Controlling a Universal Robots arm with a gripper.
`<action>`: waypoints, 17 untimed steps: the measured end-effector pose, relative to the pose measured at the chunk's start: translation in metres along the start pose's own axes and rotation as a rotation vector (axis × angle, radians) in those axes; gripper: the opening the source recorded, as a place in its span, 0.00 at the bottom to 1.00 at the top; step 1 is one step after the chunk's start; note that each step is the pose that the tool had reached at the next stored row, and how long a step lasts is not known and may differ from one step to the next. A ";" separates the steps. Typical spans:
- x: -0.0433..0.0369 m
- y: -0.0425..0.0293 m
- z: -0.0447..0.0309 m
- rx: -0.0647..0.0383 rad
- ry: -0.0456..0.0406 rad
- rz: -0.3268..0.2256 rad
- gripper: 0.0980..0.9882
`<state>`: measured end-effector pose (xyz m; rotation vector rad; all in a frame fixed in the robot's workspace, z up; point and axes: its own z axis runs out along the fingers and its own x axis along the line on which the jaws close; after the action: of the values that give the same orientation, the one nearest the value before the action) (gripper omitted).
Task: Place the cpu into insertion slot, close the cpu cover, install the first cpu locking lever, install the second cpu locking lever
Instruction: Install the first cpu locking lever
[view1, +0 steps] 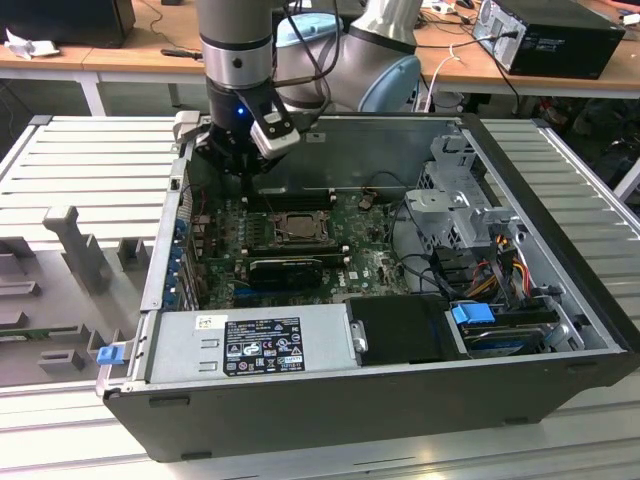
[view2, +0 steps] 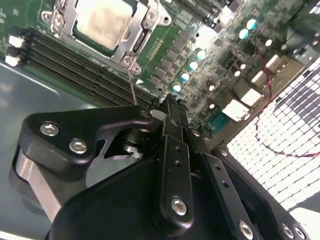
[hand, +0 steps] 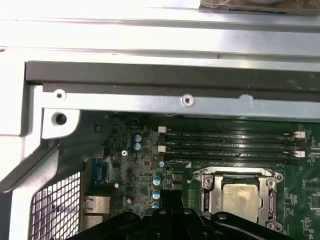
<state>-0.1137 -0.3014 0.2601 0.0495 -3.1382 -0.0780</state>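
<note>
**Item: cpu socket assembly, lever stage.**

- Gripper (view2: 167, 105): just beside the insertion slot (hand: 232, 179), at one corner. Jaws drawn together at the tips. A thin locking lever (view2: 132, 87) runs from that corner to the tips; it is not pinched between them.
- Cpu cover (view2: 142, 31): lying flat over the slot, framing it.
- Cpu (view2: 105, 22): seated in the slot, metal face up, showing through the cover's cut-out.
- Memory slots (hand: 230, 142): alongside the slot, on its far side from the gripper body.
- Chassis wall (hand: 175, 80): beyond the memory slots.

Handling, judged: the lever is stiff, springy wire, smooth and liable to slip, so take it at the free end. The cpu is light, rigid and fragile beneath. The cover is thin, hard plate.
</note>
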 end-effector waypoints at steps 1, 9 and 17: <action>-0.0001 0.0018 0.0004 0.000 0.0000 0.000 0.01; -0.0067 0.0083 0.0031 0.000 0.0017 0.000 0.01; -0.0123 0.0083 0.0040 0.000 0.0043 0.000 0.01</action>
<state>-0.1016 -0.2925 0.2565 0.0493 -3.1339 -0.0782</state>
